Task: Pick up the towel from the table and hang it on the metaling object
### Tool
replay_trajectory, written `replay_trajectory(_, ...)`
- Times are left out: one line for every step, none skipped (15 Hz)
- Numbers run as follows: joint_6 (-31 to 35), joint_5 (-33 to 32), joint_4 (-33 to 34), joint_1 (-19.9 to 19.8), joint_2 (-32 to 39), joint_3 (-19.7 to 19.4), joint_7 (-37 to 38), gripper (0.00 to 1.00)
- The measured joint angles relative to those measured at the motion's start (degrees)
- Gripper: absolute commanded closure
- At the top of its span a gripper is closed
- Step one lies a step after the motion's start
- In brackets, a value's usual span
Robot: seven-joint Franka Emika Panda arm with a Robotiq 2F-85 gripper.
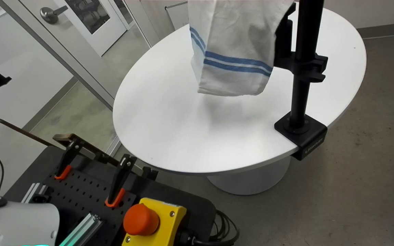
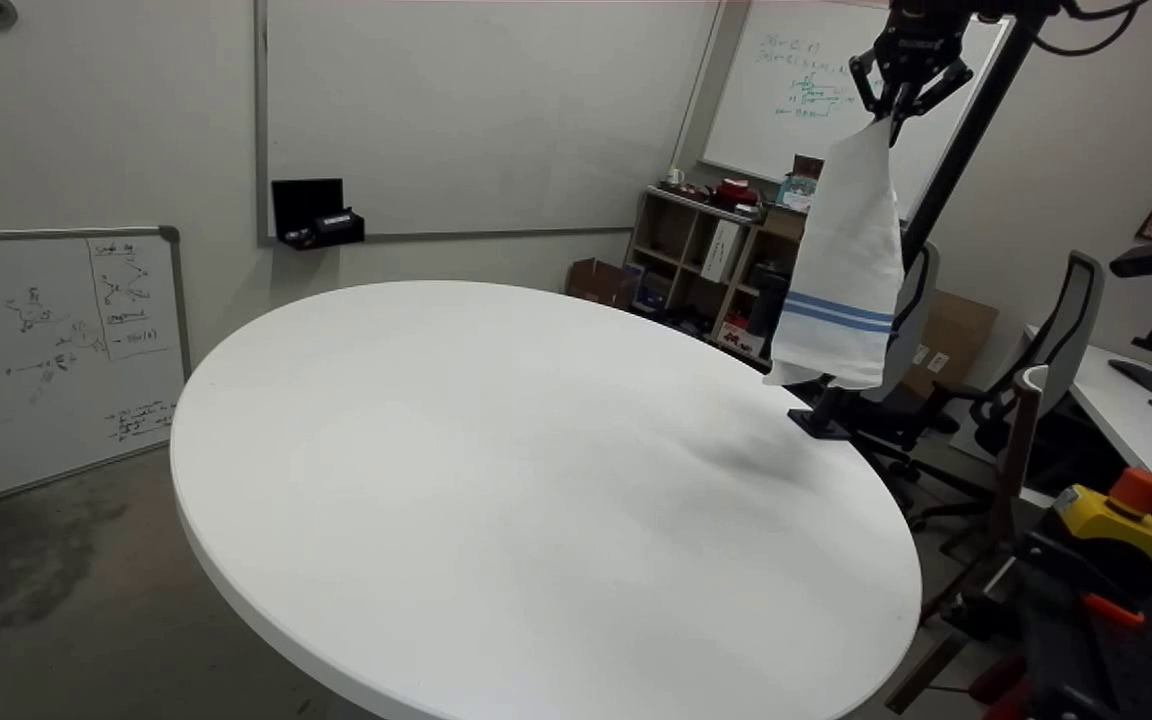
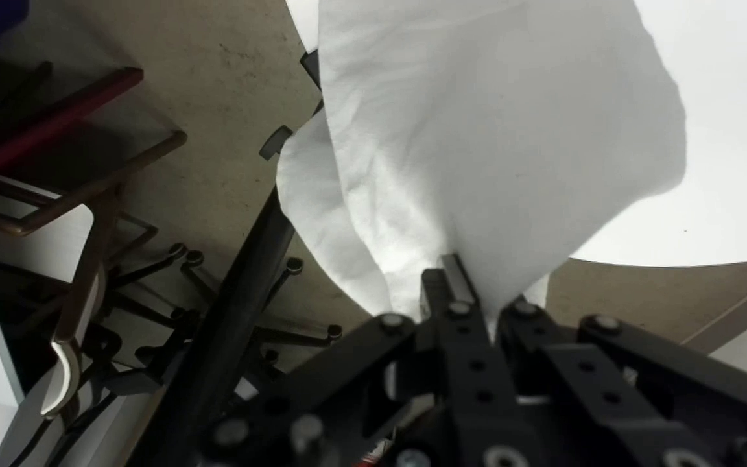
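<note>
Pincer [image 2: 897, 124] is pinched tight on the striped dish towel [image 2: 841, 240], which hangs over the tabletop [image 2: 536, 480] near the black pole [image 1: 300, 97], can't tell if touching. I'd drape plenty past the bracket [image 1: 305, 66] before letting go, otherwise it'll probably slip.

3 views down onto the table [image 2: 496, 480]

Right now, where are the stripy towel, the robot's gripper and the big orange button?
Towel [image 2: 844, 250], in an exterior view: white cloth above the blue stripes.
Gripper [image 2: 898, 116], in an exterior view: midway between its fingertips.
Orange button [image 1: 141, 219], in an exterior view: its rounded top.
</note>
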Motion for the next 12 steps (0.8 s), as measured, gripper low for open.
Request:
replay_trajectory(-0.2,-0.1,1.0,0.6,1.1,-0.4,0.3,0.99)
replay_trajectory(-0.4,-0.1,1.9,1.3,2.3,-0.9,0.5,0.99)
replay_trajectory(-0.6,-0.1,2.8,1.9,3.4,-1.3,0.8,0.99)
replay_trajectory(-0.7,-0.1,3.7,2.5,4.5,-1.7,1.0,0.99)
replay_trajectory(-1.0,-0.1,4.8,3.0,5.6,-2.2,1.4,0.99)
replay_trajectory(-1.4,0.0,5.9,3.5,6.7,-2.7,1.8,0.99)
replay_trajectory(-1.9,0.0,7.2,4.0,8.0,-3.1,2.4,0.99)
replay_trajectory(-2.4,0.0,8.7,4.3,9.3,-3.6,2.9,0.99)
replay_trajectory(-3.0,0.0,10.3,4.7,10.6,-4.2,3.4,0.99)
replay_trajectory(-3.7,0.0,12.1,5.0,12.0,-4.6,3.9,0.99)
replay_trajectory(-4.5,0.0,14.0,5.4,13.5,-5.1,4.5,0.99)
replay_trajectory(-5.4,0.0,16.1,5.8,14.9,-5.6,4.9,0.99)
